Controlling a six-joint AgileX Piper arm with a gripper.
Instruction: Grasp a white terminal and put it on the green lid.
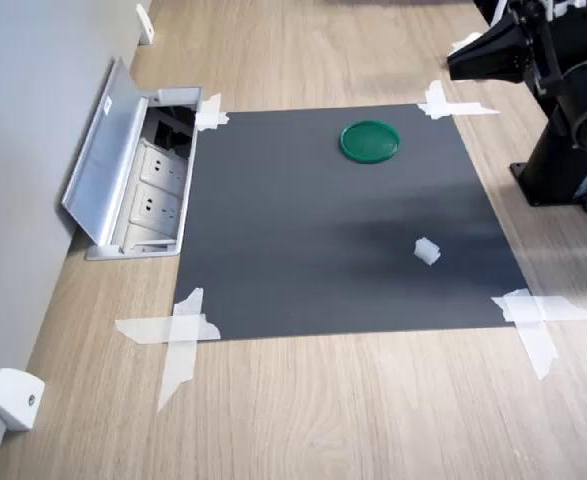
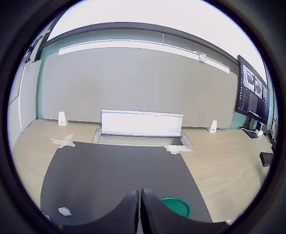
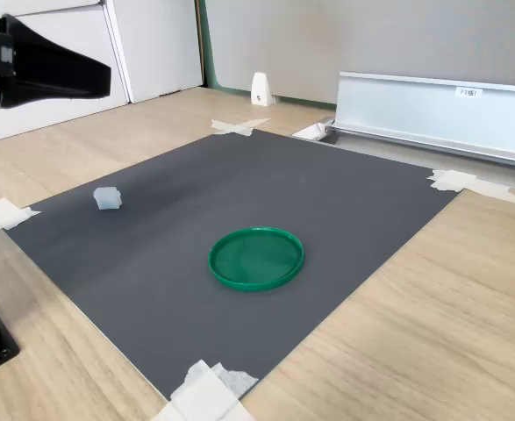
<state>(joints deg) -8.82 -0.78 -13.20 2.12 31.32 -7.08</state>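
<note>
First exterior view. Black mat (image 1: 333, 220), taped at its corners to a wooden tabletop (image 1: 323, 410). White terminal (image 1: 427, 251) lies on the mat toward the first exterior view's lower right, well apart from the green lid (image 1: 370, 141), which sits near the mat's far edge. Arm and gripper (image 1: 473, 60) raised at the upper right, clear of both items. Open socket box (image 1: 148, 185) in the tabletop beside the mat; white bracket (image 1: 15, 398) at the wall.

Wrist view. Jaws closed — the two fingertips (image 2: 130, 209) meet with no gap and hold nothing. Terminal small at the mat's near corner; lid partly visible just beside the fingers.

Second exterior view. Terminal on the mat at the second exterior view's left, lid near the middle, rim up and empty. Gripper dark, high at the upper left.

Handling, judged: terminal looks light, rigid, smooth plastic — easily nudged or tipped. Take it across two flat opposite sides, low on the body, jaws first opened wide.
</note>
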